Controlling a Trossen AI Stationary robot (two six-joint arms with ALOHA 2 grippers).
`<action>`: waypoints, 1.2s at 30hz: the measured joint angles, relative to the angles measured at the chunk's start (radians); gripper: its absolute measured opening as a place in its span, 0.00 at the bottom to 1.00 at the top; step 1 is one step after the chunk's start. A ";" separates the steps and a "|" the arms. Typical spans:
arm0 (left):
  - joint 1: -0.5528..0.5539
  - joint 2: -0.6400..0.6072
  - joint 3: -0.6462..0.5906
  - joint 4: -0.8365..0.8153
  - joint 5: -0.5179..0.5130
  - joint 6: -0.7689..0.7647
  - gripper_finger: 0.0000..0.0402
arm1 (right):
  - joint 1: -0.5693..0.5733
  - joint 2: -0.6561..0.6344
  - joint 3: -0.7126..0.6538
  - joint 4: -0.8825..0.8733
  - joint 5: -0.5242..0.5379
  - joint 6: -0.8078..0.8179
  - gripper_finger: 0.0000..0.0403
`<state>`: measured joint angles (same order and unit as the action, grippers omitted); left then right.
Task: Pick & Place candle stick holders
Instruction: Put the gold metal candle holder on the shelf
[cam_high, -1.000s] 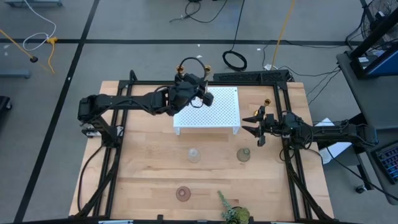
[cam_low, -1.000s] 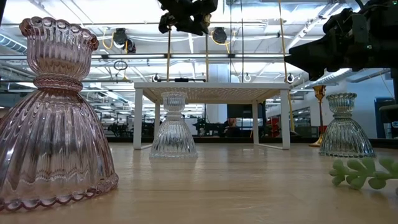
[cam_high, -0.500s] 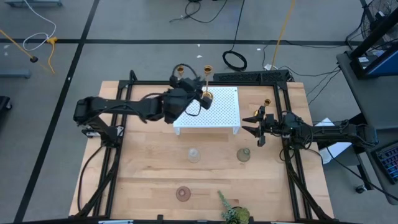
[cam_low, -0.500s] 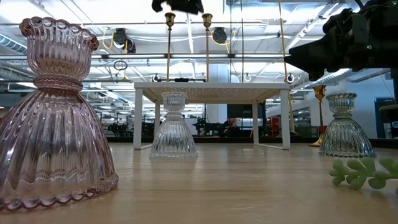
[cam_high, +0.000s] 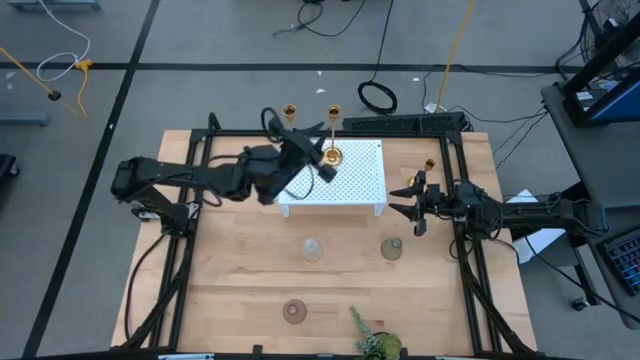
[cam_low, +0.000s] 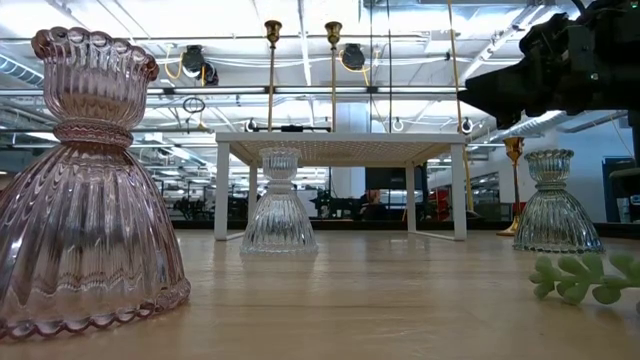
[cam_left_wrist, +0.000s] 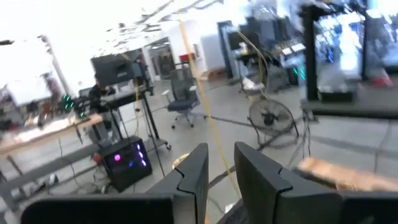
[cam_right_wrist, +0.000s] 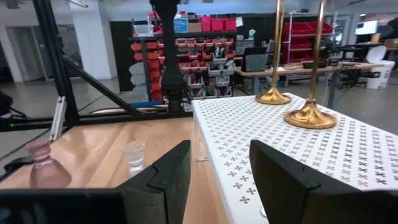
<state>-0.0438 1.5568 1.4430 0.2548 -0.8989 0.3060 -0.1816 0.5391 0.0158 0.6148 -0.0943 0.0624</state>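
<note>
**Ana:** Which step is it?

**Ben:** Two gold candlesticks (cam_high: 333, 154) stand on the white stand (cam_high: 350, 175) on the desk (cam_high: 230, 280). The left claw (cam_high: 322, 166) hangs beside them, empty, fingers a little apart. I think the third gold candlestick (cam_high: 429, 163) comes next.

**Ana:** Where is it?

**Ben:** By the right claw (cam_high: 408, 200), which waits partly open. The candlestick is shiny and thin. The claw must close on its stem.
</note>
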 joint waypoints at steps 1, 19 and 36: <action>-0.013 -0.010 0.000 -0.002 0.000 0.020 0.21 | 0.000 0.000 0.005 -0.004 -0.010 -0.001 0.39; -0.244 -0.347 0.001 -0.694 0.062 -0.211 0.21 | 0.009 -0.002 0.176 -0.383 0.146 0.016 0.38; -0.276 -0.371 -0.239 -0.773 0.026 -0.373 0.21 | 0.092 -0.023 0.355 -0.921 0.410 0.169 0.38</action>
<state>-0.3202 1.1854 1.2041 -0.5180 -0.8730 -0.0672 -0.0895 0.5158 0.3706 -0.3062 0.3160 0.2311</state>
